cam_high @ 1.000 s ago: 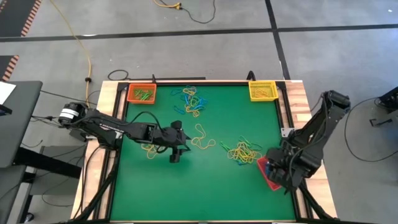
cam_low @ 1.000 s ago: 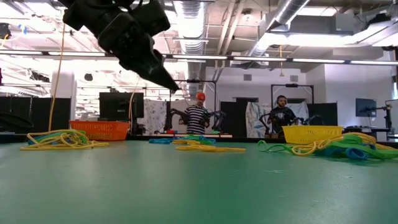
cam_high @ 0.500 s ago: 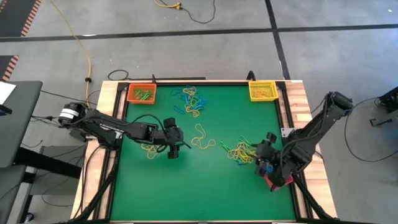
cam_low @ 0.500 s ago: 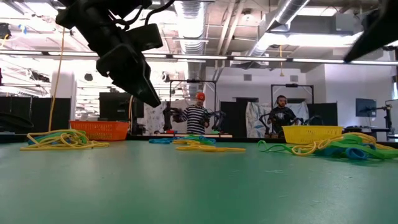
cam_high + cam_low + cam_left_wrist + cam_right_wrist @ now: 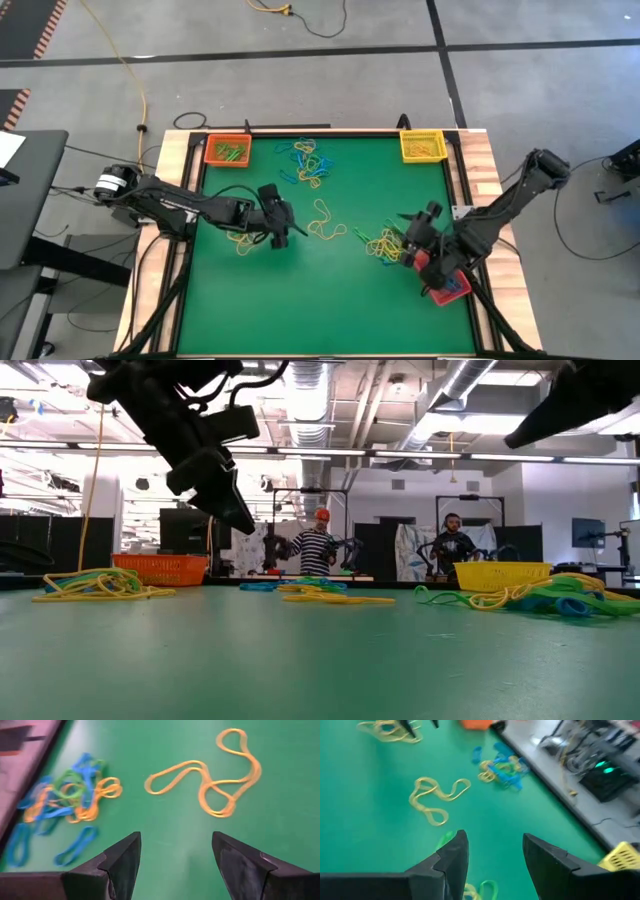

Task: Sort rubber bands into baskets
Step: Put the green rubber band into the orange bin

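Rubber bands lie in loose piles on the green table: a mixed pile [image 5: 309, 161] at the far middle, a yellow loop [image 5: 326, 222] in the centre, a mixed pile [image 5: 388, 245] at the right, and yellow ones [image 5: 240, 241] at the left. The orange basket [image 5: 228, 150] stands at the far left corner, the yellow basket [image 5: 423, 146] at the far right, and the red basket [image 5: 452, 288] near the right edge. My left gripper [image 5: 284, 238] hangs open above the table left of the yellow loop [image 5: 215, 785]. My right gripper [image 5: 405, 238] is open above the right pile.
The table has a wooden rim [image 5: 489, 170]. The right arm [image 5: 500, 210] reaches over the red basket. People stand in the room behind the table [image 5: 318, 545]. Bare green surface lies along the near half [image 5: 320, 300].
My right gripper has swung from over the red basket toward the table's left, turning at the wrist, and now hangs over the right pile. My left gripper has moved a little and turned its fingers at the wrist. Both stay open. No band has moved.
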